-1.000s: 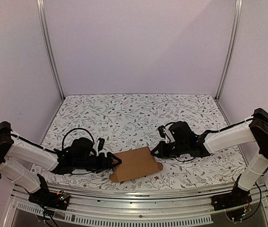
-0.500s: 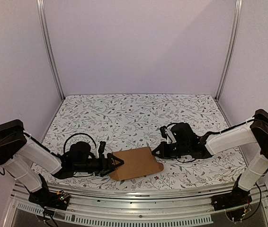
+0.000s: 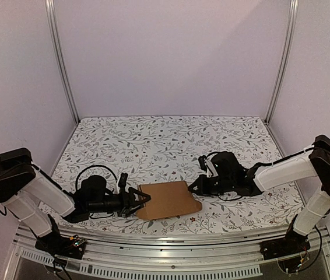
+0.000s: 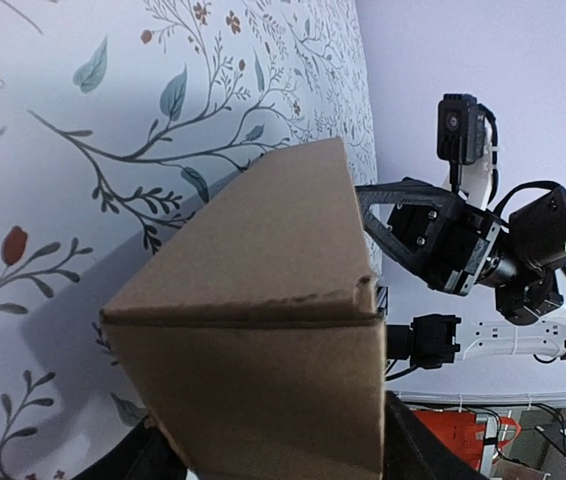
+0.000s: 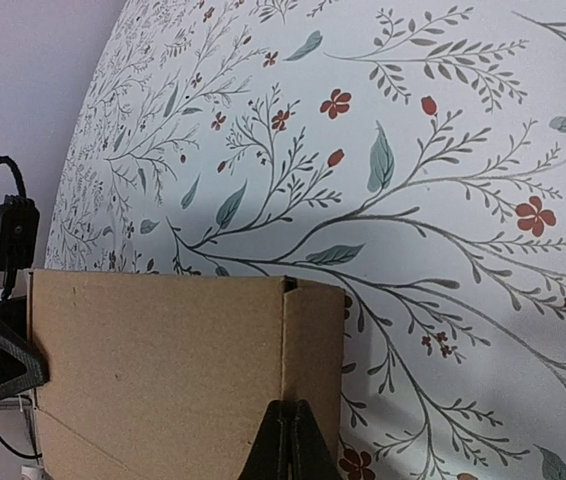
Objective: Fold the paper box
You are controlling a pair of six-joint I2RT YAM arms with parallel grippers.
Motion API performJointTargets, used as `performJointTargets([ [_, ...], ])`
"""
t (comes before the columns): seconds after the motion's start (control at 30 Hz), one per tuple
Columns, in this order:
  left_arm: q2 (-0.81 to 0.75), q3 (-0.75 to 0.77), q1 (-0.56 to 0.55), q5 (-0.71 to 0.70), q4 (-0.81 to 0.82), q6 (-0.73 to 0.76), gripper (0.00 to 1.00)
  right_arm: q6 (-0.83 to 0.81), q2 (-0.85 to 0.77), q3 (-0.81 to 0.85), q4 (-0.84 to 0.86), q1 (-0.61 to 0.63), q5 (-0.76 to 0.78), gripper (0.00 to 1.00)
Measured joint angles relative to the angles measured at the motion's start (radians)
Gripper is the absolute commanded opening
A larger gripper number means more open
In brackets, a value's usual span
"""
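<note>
Left tool, right tool; one box

Setting: robot test cell in a lab.

- Two white-and-black arms, left arm and right arm, are bolted to a slotted aluminium rail at the near edge of a table.
- The table top carries a floral print.
- Plain pale panels close the back and both sides, with metal posts at the back corners.
- A black cable loops loose over one wrist.
- There are exposed wiring and small coloured lights at the left base.
- A small camera is strapped to the right arm.
- Left wrist view, far edge: an orange object and other gear, too blurred to identify.
</note>
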Motion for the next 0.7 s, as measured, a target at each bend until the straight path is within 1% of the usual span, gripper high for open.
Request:
performJointTargets([
  [0.27, 0.000, -0.003, 0.007, 0.000, 0.016, -0.027, 0.42, 0.003, -0.005, -0.004, 0.000, 0.000, 0.003, 0.00],
  [0.33, 0.000, -0.003, 0.008, 0.001, 0.017, -0.027, 0.39, 0.003, -0.005, -0.005, 0.000, 0.000, 0.003, 0.06],
  [0.5, 0.000, -0.003, 0.009, 0.010, 0.021, -0.027, 0.33, -0.012, -0.026, -0.009, -0.030, 0.000, 0.011, 0.16],
  [0.63, 0.000, -0.002, 0.015, 0.029, 0.021, -0.025, 0.28, -0.054, -0.093, -0.012, -0.121, 0.000, 0.029, 0.23],
  [0.7, -0.001, 0.003, 0.020, 0.040, 0.011, -0.019, 0.27, -0.083, -0.135, -0.012, -0.157, 0.000, 0.040, 0.26],
])
